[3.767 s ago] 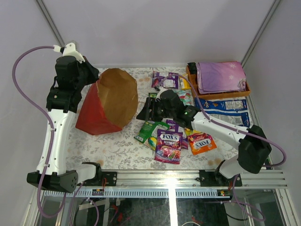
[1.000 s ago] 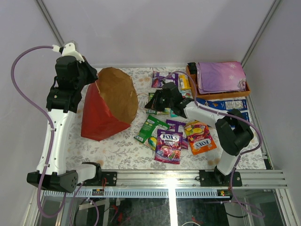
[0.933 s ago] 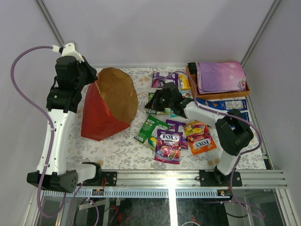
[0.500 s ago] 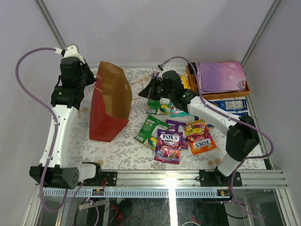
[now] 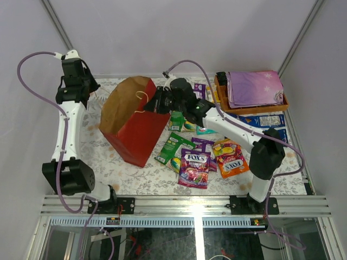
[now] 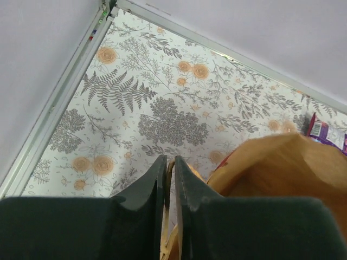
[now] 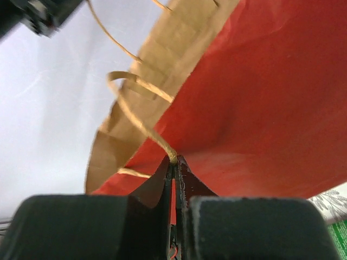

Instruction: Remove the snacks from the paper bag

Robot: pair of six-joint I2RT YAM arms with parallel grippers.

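— At the tip of the right arm, what are the fingers doing?

— The right gripper is clenched on the thin tan loop handle of the paper bag. The strand runs straight into the pinch, and the bag's red wall fills the wrist view behind it. Seen from above, this gripper sits at the far right of the bag's top edge.

— And the left one?

— The left gripper hangs over the floral table cover near the far left corner, its fingers only a thin slit apart. A tan strip shows low in that slit; whether it is gripped or let go, I cannot tell. The bag's brown mouth is just to its right.

— Where does the bag sit?

— Left of the table's middle, tilted. Its open mouth is turned up and toward the far left, brown inner side showing, with the red outside facing the near right.

— And the snacks?

— Out on the table, right of the bag. A green packet lies just beside the red wall, with a purple FOX'S packet nearer the front and an orange FOX'S packet to that one's right. More packets lie under the right arm, and blue-and-white packs lie by the right edge. Beyond those, a wooden tray holds a folded purple cloth.
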